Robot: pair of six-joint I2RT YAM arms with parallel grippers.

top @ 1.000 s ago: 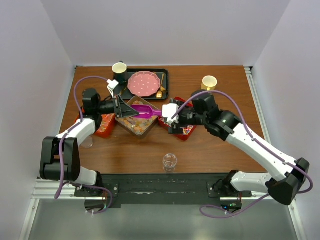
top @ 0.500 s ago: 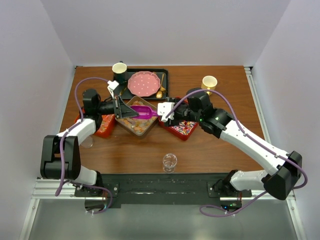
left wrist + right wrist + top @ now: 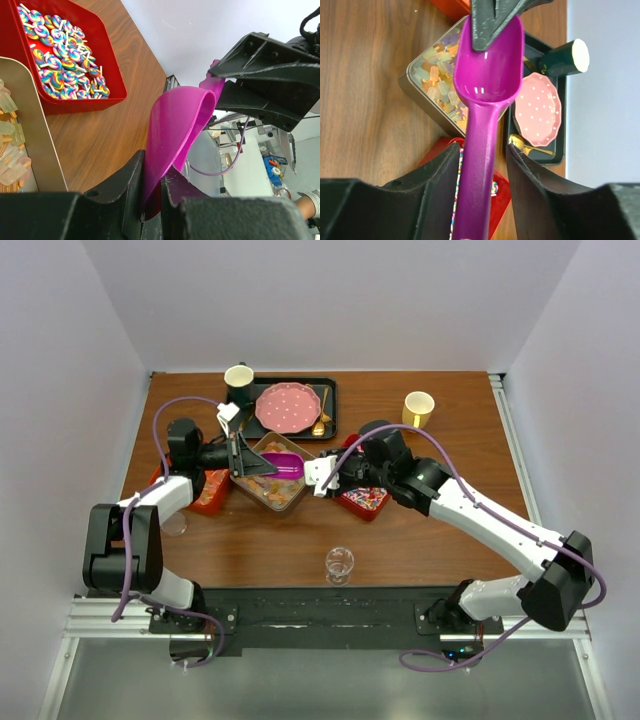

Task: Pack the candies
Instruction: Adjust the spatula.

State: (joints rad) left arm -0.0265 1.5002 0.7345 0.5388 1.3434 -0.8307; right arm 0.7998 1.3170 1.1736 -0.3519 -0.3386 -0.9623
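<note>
Scoop [image 3: 285, 462] spans both end effectors above the tin [image 3: 281, 510].
On the tabletop [image 3: 420, 530], the left end effector [image 3: 152, 200] is pinched tight on the scoop's bowl rim. The right end effector [image 3: 480, 165] is part open, its fingers straddling the handle with a gap on one side. The candies sit sorted by kind: gummies [image 3: 437, 80] in the tin, swirled pieces [image 3: 65, 50] in the red tray [image 3: 372, 515] just beside it.

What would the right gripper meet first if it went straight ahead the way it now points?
The purple scoop: the right gripper straddles its handle, jaws open, so the widening bowl would likely jam against the fingers first. Beyond it, the left gripper pinches the bowl's rim.
</note>
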